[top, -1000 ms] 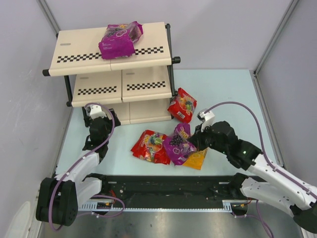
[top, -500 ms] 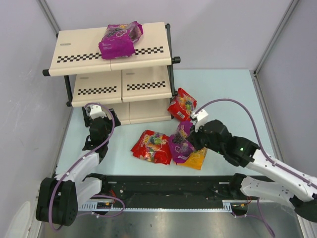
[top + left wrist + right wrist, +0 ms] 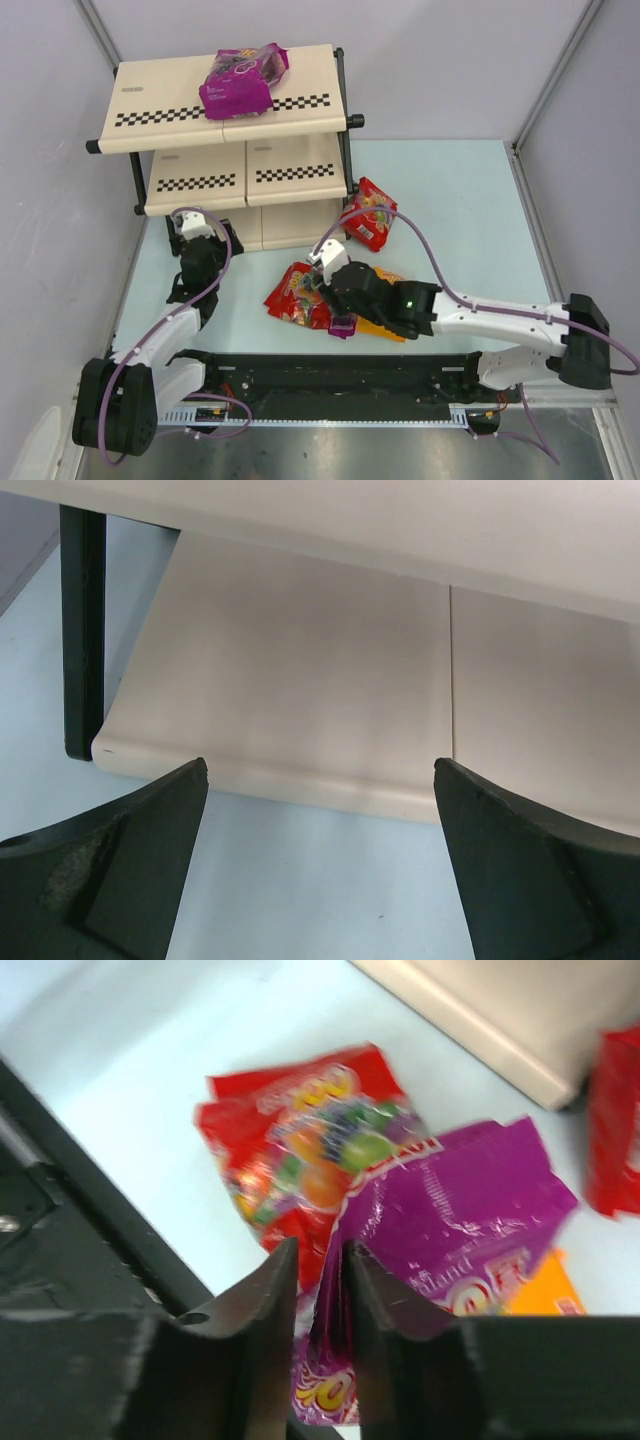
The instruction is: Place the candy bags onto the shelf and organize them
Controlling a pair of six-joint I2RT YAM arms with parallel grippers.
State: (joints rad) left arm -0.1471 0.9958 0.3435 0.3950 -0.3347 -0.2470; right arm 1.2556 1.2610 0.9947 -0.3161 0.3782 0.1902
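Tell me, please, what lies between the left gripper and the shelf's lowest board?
Only bare table before the shelf, as the left wrist view shows.

purple bag: shelf top | red bags, second purple, orange bag: table

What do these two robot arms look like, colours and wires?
The left arm and right arm have white links and bulky black joints, each trailing a purple cable. The left gripper and right gripper each have two black wedge-shaped fingers. A green light glows on the right arm.
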